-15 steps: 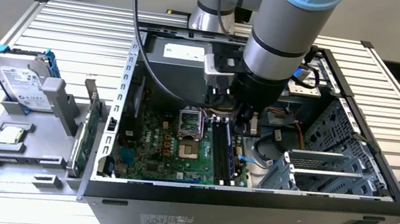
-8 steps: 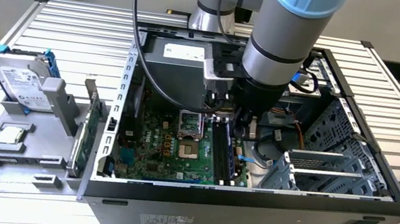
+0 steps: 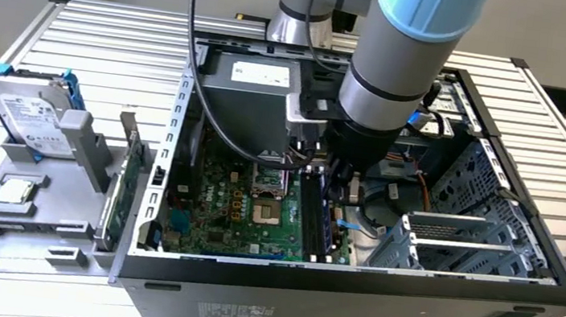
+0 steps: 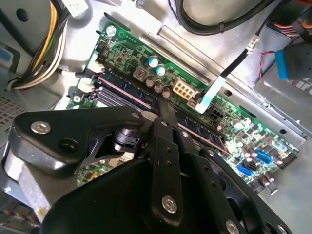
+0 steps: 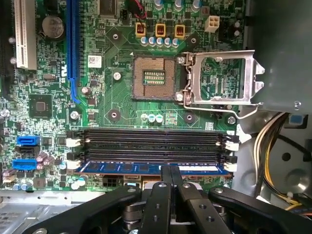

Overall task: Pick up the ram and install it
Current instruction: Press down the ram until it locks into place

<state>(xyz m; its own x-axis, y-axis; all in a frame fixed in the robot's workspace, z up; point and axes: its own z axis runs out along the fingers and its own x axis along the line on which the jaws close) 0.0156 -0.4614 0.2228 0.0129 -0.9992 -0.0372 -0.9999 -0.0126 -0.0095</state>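
1. A grey slatted metal table [image 3: 83,28] carries an open computer case [image 3: 532,238] lying on its side, with pale wall behind it and more slatted surface off to the exterior view's right
2. On the exterior view's left stands a grey holder tray [image 3: 27,216] with a silver hard drive [image 3: 24,112] in a blue frame propped in it, and a green card [image 3: 122,195] upright beside the case
3. The arm [image 3: 404,52] reaches down into the case over the green motherboard [image 5: 122,105]
4. The gripper [image 5: 170,171] has its fingers pressed together on the top edge of the ram [image 5: 126,168]
5. The ram, a blue-edged stick, stands in the nearest of the black memory slots [image 5: 151,139], between white end clips
6. The open processor socket [image 5: 153,76] sits just beyond the slots, its metal latch frame [image 5: 222,78] swung aside
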